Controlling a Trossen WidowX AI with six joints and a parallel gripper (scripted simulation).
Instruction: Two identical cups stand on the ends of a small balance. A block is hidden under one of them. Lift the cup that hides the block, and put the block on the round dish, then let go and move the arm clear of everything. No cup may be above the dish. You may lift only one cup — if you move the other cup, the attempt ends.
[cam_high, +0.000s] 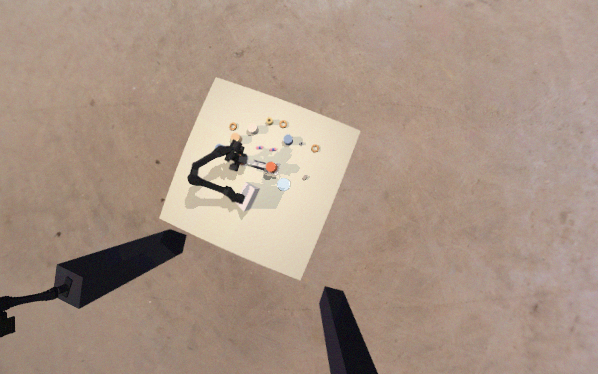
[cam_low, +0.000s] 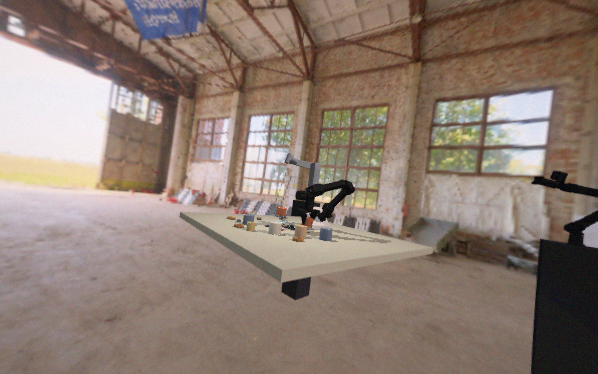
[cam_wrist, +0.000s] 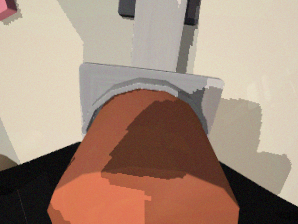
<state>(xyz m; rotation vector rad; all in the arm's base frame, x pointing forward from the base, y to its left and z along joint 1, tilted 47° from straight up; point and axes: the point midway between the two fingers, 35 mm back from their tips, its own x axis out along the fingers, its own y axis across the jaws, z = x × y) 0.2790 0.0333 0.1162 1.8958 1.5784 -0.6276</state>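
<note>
Two orange cups stand on the ends of the grey balance (cam_high: 258, 163) (cam_wrist: 159, 37). My gripper (cam_low: 304, 222) (cam_wrist: 145, 156) is shut on the near orange cup (cam_low: 309, 223) (cam_wrist: 142, 145), with one black finger on each side. That cup stands over the square end plate of the balance; whether its rim touches the plate is hard to tell. In the top view the arm hides it. The other orange cup (cam_high: 271, 167) (cam_low: 281, 211) is at the far end, away from my fingers. The pale blue round dish (cam_high: 283, 184) lies beside that far end. A small pink-blue block shows.
A blue cylinder (cam_high: 288, 139) (cam_low: 248, 218), a whitish cylinder (cam_high: 252, 129) (cam_low: 274, 228) and a tan cylinder (cam_high: 235, 137) (cam_low: 300, 232) stand around the balance. Another blue cylinder (cam_low: 325, 234) is near the arm. Orange rings (cam_high: 283, 124) and small pink-blue pieces (cam_high: 259, 147) lie about. A grey post (cam_low: 314, 174) rises behind.
</note>
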